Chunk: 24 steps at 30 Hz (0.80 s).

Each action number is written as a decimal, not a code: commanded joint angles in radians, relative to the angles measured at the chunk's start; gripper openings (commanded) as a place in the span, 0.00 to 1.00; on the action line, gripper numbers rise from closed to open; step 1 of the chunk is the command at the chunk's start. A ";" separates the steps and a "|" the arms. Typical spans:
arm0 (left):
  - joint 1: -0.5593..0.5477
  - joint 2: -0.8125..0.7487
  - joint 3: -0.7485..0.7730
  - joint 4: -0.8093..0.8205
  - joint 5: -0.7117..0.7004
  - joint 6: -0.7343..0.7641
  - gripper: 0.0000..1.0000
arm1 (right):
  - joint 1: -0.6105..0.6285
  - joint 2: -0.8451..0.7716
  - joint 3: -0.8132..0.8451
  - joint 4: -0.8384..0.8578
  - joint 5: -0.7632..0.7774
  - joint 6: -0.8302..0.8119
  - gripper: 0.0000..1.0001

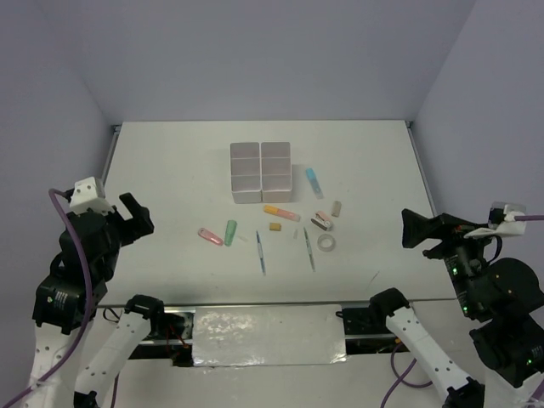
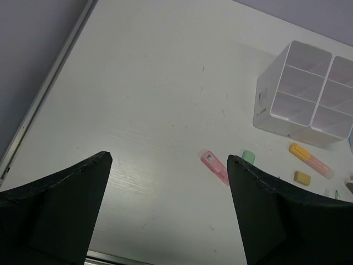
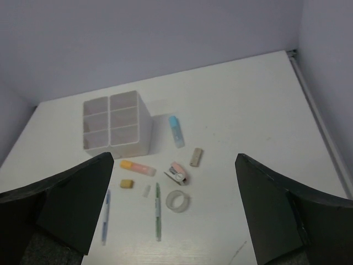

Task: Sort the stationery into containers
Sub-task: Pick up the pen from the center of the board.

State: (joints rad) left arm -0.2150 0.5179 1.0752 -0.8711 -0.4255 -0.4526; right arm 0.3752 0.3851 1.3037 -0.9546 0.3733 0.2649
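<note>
Stationery point(image 1: 281, 212) scattered on table point(image 1: 170, 170) near containers point(image 1: 260, 172); left end effector point(image 2: 170, 159), right end effector point(image 3: 174, 157) both spread apart, empty.

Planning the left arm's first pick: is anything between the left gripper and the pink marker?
Nothing visible does. Only table surface shows between the open left gripper and the pink marker. The green marker lies just past it, on the far side from the gripper.
</note>
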 commanded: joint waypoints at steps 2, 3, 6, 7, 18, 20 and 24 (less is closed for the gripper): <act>-0.006 -0.004 -0.018 0.023 -0.003 -0.047 0.99 | 0.007 0.145 0.049 0.082 -0.267 -0.001 1.00; -0.006 -0.013 -0.056 0.030 0.023 -0.054 0.99 | 0.005 0.260 0.037 0.047 -0.290 0.019 1.00; -0.006 -0.006 -0.106 0.067 0.042 -0.089 0.99 | 0.062 0.392 -0.070 0.046 -0.283 0.059 1.00; -0.006 0.007 -0.103 0.048 0.012 -0.100 0.99 | 0.109 0.440 -0.104 0.068 -0.266 0.101 1.00; 0.011 0.024 -0.155 0.075 -0.061 -0.155 0.99 | 0.765 1.072 -0.094 0.214 0.042 0.385 0.95; 0.011 0.008 -0.158 0.076 -0.061 -0.155 0.99 | 0.771 1.177 -0.051 0.240 0.042 0.395 0.87; 0.011 -0.009 -0.164 0.086 -0.055 -0.150 0.99 | 0.771 1.313 -0.005 0.293 0.022 0.402 0.81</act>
State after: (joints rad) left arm -0.2100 0.5247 0.9154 -0.8318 -0.4679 -0.5854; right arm 1.1419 1.6447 1.2484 -0.7349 0.3622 0.6266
